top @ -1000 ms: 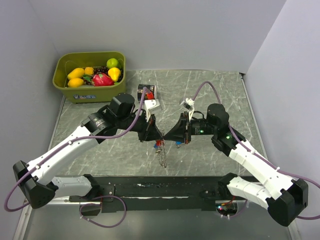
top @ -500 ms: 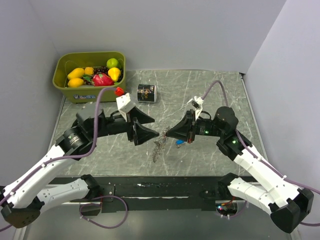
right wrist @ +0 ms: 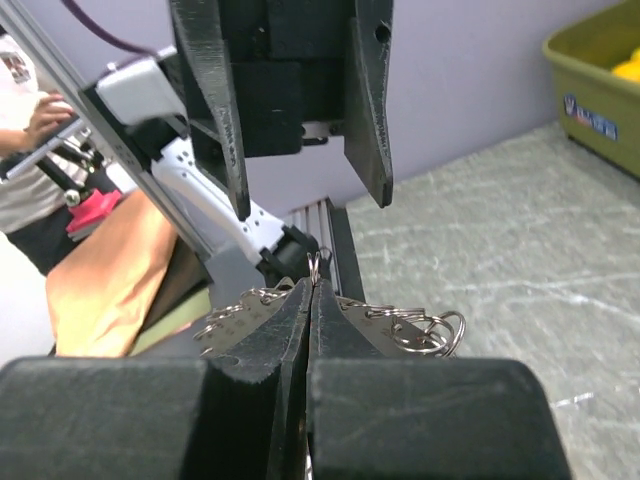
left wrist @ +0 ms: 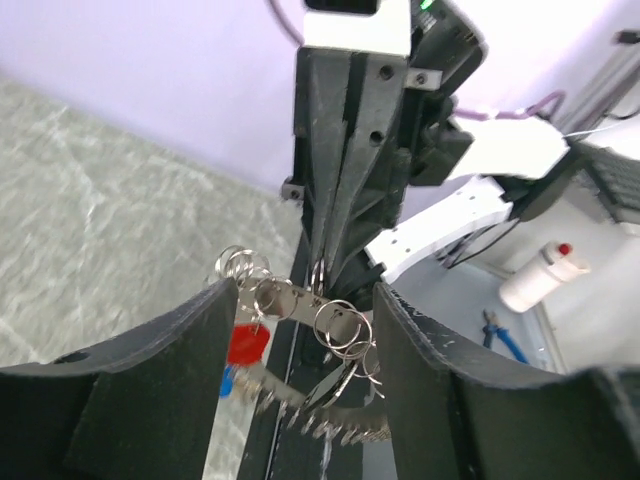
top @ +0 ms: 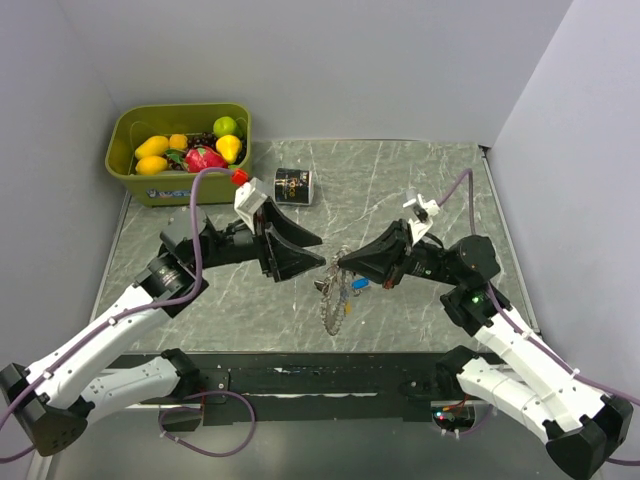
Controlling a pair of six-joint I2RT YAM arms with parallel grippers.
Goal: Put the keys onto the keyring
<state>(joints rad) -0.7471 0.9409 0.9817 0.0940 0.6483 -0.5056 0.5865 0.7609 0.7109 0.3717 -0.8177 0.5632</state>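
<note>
Toothed silver keyring [top: 333,300] hangs above desk [top: 420,190], blue-headed key [top: 358,284] just beside. Right end effector [top: 342,262] pinched closed on its small loop. Left end effector [top: 321,253] spread wide, empty. Black can [top: 293,185], fruit bin [top: 180,188] behind.

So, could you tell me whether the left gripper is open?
Open: the left gripper's fingers stand wide apart in its wrist view.
</note>
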